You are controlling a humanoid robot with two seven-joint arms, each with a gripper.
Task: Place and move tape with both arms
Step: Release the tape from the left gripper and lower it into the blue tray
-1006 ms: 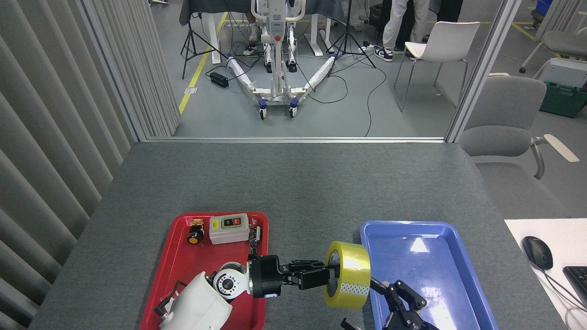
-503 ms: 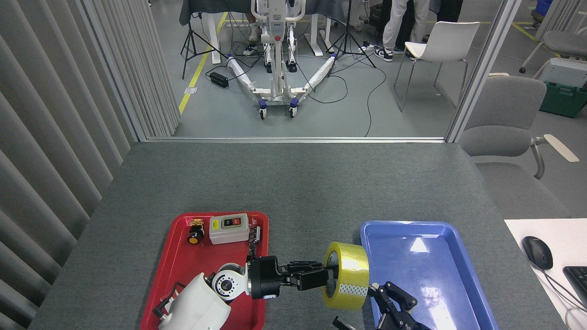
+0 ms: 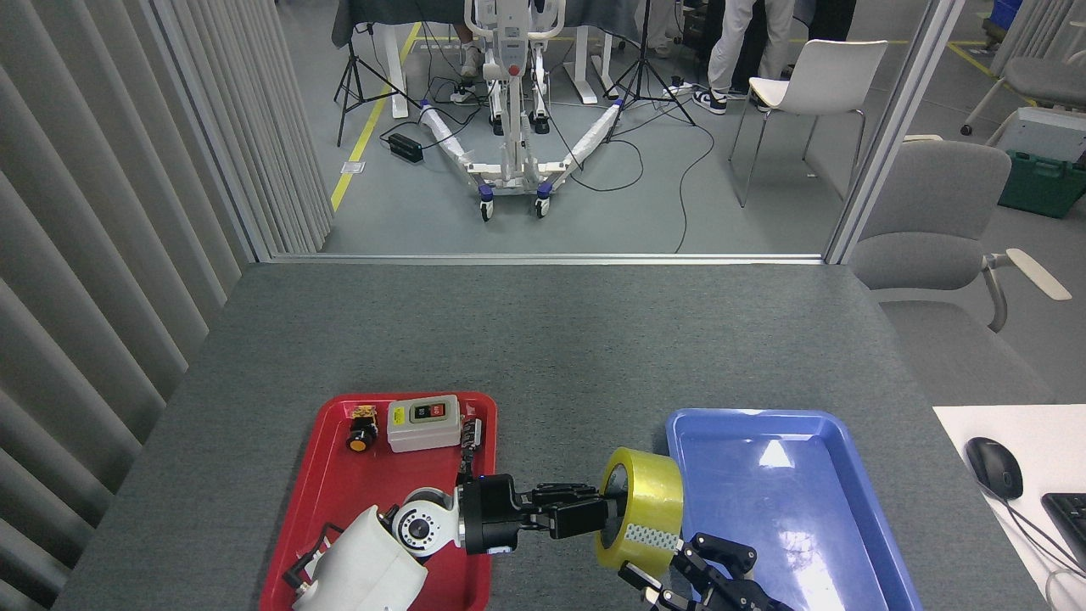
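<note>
Presently left tool clamped on tape, roll on edge above counter, between red tray and blue tray. Right tool spread wide, just beneath roll; contact unclear.

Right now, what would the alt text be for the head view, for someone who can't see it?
The left claw holds a yellow tape roll on edge in the gap between a red tray and a blue tray on a grey table, while the right claw, fingers spread, reaches up just beneath the roll.
</note>
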